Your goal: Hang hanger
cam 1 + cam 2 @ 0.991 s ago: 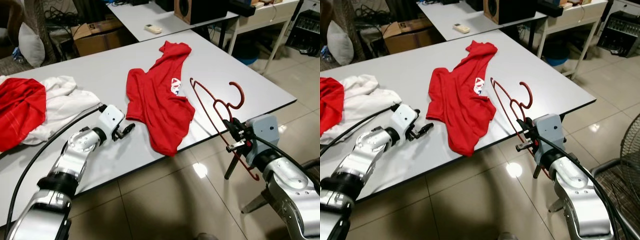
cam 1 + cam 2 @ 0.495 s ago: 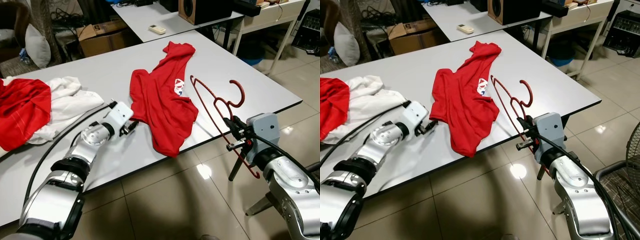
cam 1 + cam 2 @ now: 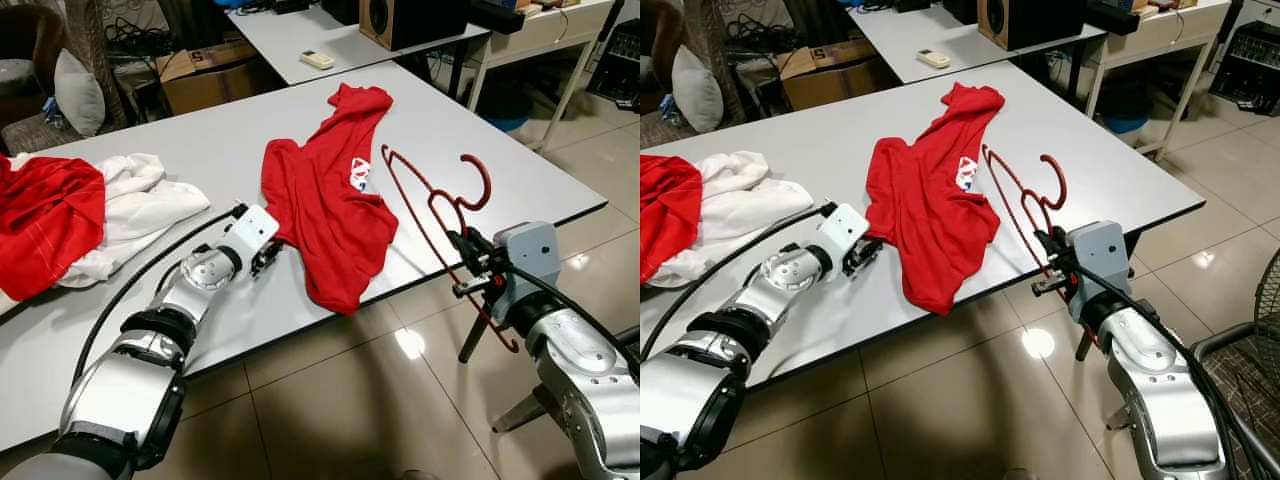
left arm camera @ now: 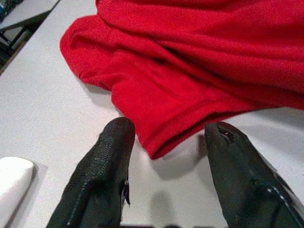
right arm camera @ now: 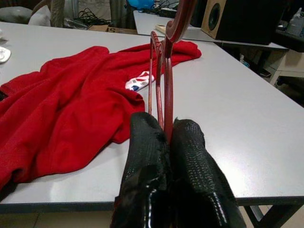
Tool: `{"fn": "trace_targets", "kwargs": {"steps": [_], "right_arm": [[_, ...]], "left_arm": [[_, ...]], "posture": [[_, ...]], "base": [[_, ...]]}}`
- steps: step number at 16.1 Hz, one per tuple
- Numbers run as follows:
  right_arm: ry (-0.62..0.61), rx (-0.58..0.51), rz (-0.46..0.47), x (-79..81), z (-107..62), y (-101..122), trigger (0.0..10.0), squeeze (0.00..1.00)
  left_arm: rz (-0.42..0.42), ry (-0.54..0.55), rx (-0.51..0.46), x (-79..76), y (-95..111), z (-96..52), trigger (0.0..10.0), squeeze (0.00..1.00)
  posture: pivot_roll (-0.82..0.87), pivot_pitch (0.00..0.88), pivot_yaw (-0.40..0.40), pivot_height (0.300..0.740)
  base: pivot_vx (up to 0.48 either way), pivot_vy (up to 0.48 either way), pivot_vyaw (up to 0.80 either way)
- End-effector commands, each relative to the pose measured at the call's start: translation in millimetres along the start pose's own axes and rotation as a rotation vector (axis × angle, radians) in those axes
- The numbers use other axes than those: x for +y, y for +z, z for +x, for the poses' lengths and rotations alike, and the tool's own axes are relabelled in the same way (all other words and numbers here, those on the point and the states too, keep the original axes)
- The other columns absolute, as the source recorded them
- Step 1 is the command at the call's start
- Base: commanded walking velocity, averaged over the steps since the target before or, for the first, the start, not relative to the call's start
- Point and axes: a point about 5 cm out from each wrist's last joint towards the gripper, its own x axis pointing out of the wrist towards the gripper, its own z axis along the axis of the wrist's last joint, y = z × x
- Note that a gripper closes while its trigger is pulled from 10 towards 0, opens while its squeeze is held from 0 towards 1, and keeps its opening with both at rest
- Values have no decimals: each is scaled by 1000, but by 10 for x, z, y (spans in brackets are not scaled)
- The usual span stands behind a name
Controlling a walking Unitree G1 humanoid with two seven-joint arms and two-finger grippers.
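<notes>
Hanger (image 3: 437, 215) sits clamped upright in the right gripper (image 3: 468, 268) at the table's edge; the left gripper (image 4: 161, 161), fingers apart, should pinch only the red shirt's (image 3: 325, 205) hem

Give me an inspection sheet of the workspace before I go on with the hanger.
Surface: grey table, flat, with bare patches.
Job's things: red hanger held upright at the table's near right edge; red shirt lying rumpled, one end drooping over the near edge.
Clutter: white cloth and another red garment piled at far left.
Grippers: left gripper open, fingers either side of the shirt's edge; right gripper shut on the hanger.
Cables: black cable along the left arm, held up off the table.
Surroundings: second table behind with a speaker; cardboard box; tiled floor.
</notes>
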Motion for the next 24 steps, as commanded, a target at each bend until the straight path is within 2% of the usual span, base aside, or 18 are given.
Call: {"fn": "trace_targets", "kwargs": {"steps": [1, 2, 4, 5, 7, 8, 9, 12, 13, 14, 15, 16, 17, 18, 19, 22, 24], "right_arm": [[1, -25, -9, -1, 2, 65, 10000, 0], [2, -25, -10, 1, 0, 65, 10000, 0], [2, -25, -12, -5, 5, 70, 10000, 0], [2, -28, -12, -9, 7, 77, 10000, 0], [4, -27, -14, -9, 5, 79, 10000, 0], [5, -27, -14, -7, 5, 81, 10000, 0], [6, -28, -15, -6, 4, 84, 10000, 0], [4, -27, -18, -9, -10, 93, 10000, 0], [2, -27, -19, -11, -16, 95, 10000, 0], [-1, -25, -23, -18, -36, 100, 10000, 0], [-4, -22, -25, -25, -54, 102, 10000, 0], [-5, -20, -26, -28, -64, 101, 10000, 0], [-5, -18, -27, -31, -72, 102, 10000, 0], [-5, -16, -28, -31, -78, 106, 10000, 0], [-4, -15, -29, -31, -77, 112, 10000, 0], [1, -12, -29, -28, -64, 118, 10000, 0], [3, -11, -26, -27, -59, 109, 10000, 0]], "left_arm": [[-11, 29, 22, 45, -2, 4, 2902, 0], [-10, 36, 41, 45, -22, 4, 2902, 0], [-22, 58, 62, 59, -48, 0, 2078, 0], [-69, 75, 51, 75, -27, 6, 353, 0], [-107, 58, 18, 52, 29, 28, 353, 0], [-114, 49, 11, 30, 54, 42, 941, 0], [-118, 48, 12, 17, 60, 49, 941, 0], [-142, 41, 19, -29, 77, 74, 1922, 0], [-142, 41, 23, -37, 76, 77, 2471, 0], [-133, 51, 39, -42, 69, 82, 3529, 0], [-124, 74, 49, -27, 68, 84, 6902, 0], [-124, 85, 53, -21, 67, 84, 6902, 0], [-111, 88, 61, -23, 61, 84, 9569, 0], [-111, 98, 70, -22, 52, 84, 8510, 0], [-116, 107, 89, -24, 23, 79, 0, 0], [-93, 105, 164, -49, -102, 49, 0, 0], [-108, 88, 198, -54, -180, 21, 0, 0]], "posture": [[-270, 0, 133, 740], [-270, 0, 133, 740], [-273, 1, 132, 740], [-274, 2, 131, 740], [-276, 4, 130, 740], [-280, 7, 132, 740], [-282, 9, 134, 740], [-304, 21, 144, 740], [-304, 21, 144, 740], [-312, 28, 147, 740], [-322, 37, 147, 740], [-324, 40, 147, 740], [-327, 43, 147, 740], [-330, 44, 146, 740], [-331, 46, 144, 740], [-327, 48, 143, 740], [-320, 45, 142, 740]], "base": [[0, 0, 0], [0, 0, 0], [0, 0, 0], [0, 0, 0], [0, 0, 0], [0, 0, 0], [0, 0, 0], [0, 0, 0], [0, 0, 0], [0, 0, 0], [0, 0, 0], [0, 0, 0], [0, 0, 0], [0, 0, 0], [0, 0, 0], [0, 0, 0], [0, 0, 0]]}}
